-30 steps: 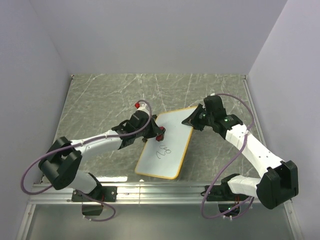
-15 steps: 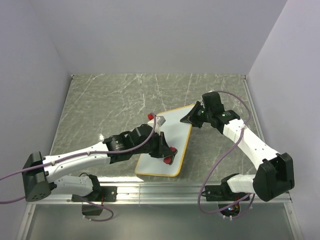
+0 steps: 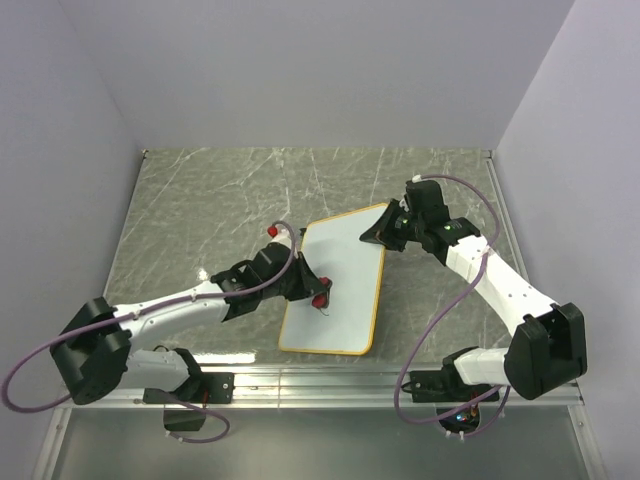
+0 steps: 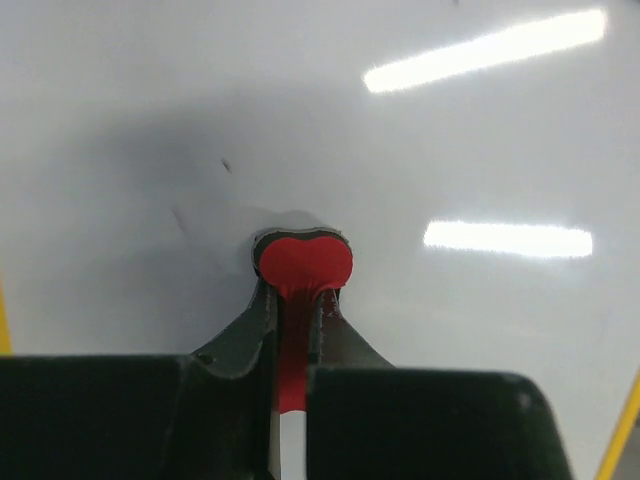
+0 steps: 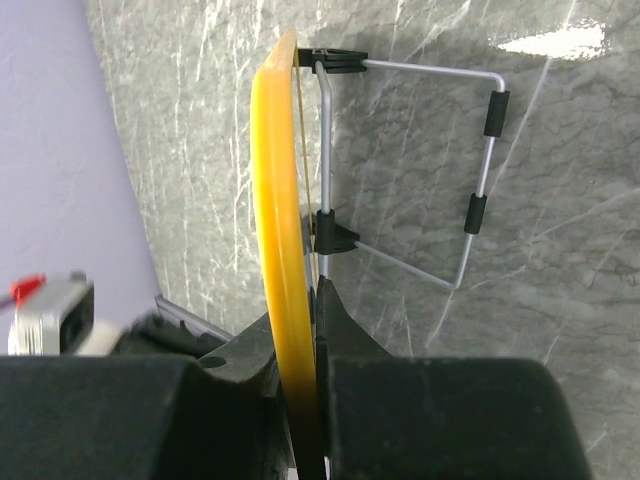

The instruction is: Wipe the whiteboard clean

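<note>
The whiteboard point(image 3: 345, 265), white with a yellow-orange rim, lies tilted on the grey marble table. My left gripper point(image 3: 313, 291) is shut on a small red eraser point(image 3: 321, 298) and presses it on the board's left-middle part. In the left wrist view the eraser point(image 4: 303, 262) sits on the white surface point(image 4: 450, 130), with only faint specks point(image 4: 226, 165) near it. My right gripper point(image 3: 385, 232) is shut on the board's far right corner. In the right wrist view its jaws point(image 5: 308, 300) clamp the yellow rim point(image 5: 278, 180), and a wire stand point(image 5: 482, 170) shows behind the board.
The marble tabletop point(image 3: 200, 210) is bounded by lilac walls at the left, back and right. A metal rail point(image 3: 320, 380) runs along the near edge by the arm bases. Purple cables loop from both arms.
The dark scribble seen on the board's lower half is mostly gone, with a small curved line left just below the eraser. My left gripper swept the eraser down over it, then back up and left. The board has turned slightly.
</note>
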You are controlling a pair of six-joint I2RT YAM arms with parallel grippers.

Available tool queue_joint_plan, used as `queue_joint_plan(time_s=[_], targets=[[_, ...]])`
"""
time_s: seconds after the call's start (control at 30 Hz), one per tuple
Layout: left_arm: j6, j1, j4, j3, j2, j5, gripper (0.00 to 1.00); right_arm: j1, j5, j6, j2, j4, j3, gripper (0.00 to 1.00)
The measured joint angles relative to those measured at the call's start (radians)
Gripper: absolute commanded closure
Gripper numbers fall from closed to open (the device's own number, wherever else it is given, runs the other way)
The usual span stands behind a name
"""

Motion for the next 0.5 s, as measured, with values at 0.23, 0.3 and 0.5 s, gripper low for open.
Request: queue_joint_plan(time_s=[0.23, 0.3, 0.5], targets=[[0.019, 0.087, 0.206, -0.056, 0.09, -0.081, 1.0, -0.004, 0.005, 0.012, 0.0, -0.007, 0.0, 1.0], [0.019, 0.092, 0.266, -0.074, 0.109, -0.121, 1.0, -0.006, 0.009, 0.026, 0.0, -0.014, 0.0, 1.0], [0.019, 0.079, 0.337, -0.093, 0.114, -0.195, 1.0, -0.018, 0.019, 0.059, 0.016, -0.038, 0.018, 1.0]])
